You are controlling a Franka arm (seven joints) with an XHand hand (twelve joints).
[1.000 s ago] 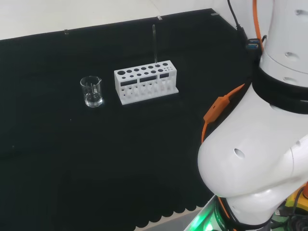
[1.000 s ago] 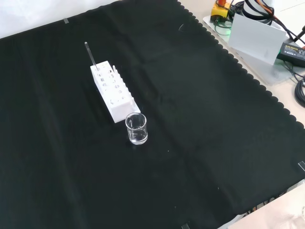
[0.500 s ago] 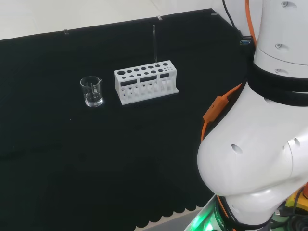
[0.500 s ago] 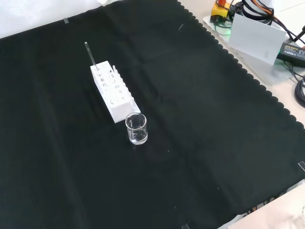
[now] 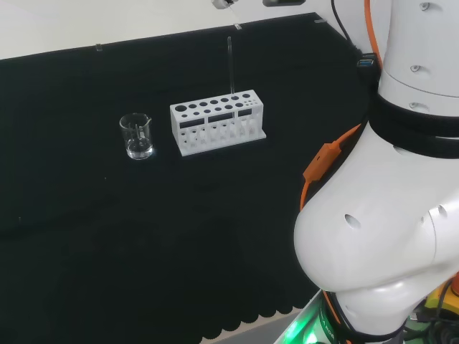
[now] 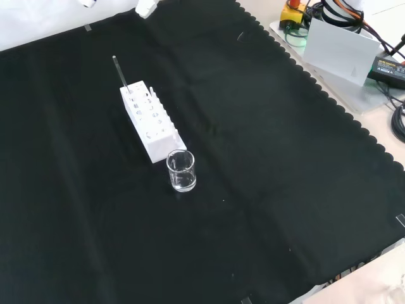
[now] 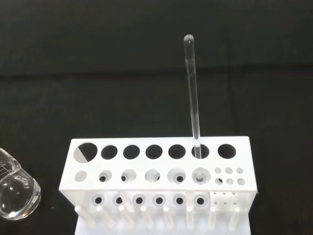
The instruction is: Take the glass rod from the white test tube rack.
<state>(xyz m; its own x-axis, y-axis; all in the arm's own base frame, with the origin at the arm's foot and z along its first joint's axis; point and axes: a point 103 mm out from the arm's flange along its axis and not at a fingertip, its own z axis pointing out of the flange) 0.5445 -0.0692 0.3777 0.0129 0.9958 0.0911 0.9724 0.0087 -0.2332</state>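
Observation:
A thin clear glass rod (image 5: 230, 64) stands upright in a back-row hole near one end of the white test tube rack (image 5: 219, 123). In the front view the rod (image 6: 119, 71) rises from the far end of the rack (image 6: 153, 125). The wrist view looks down on the rod (image 7: 192, 98) and the rack (image 7: 156, 178) from close by; the other holes look empty. A small white part of the hand (image 6: 147, 7) shows at the top edge of the front view, well above and beyond the rod. The hand (image 5: 221, 3) also peeks in at the head view's top edge.
A small clear glass beaker (image 5: 136, 136) stands just past the rack's other end, also seen as the beaker (image 6: 181, 171) and the beaker (image 7: 14, 191). The arm's white links (image 5: 380, 236) stand at the head view's right. A white box (image 6: 338, 47) and cables lie beyond the cloth's scalloped edge.
Small parts of the hand have come into sight at the top edges of the head and front views. The arm's links shifted slightly a second ago. Rod, rack and beaker have not moved.

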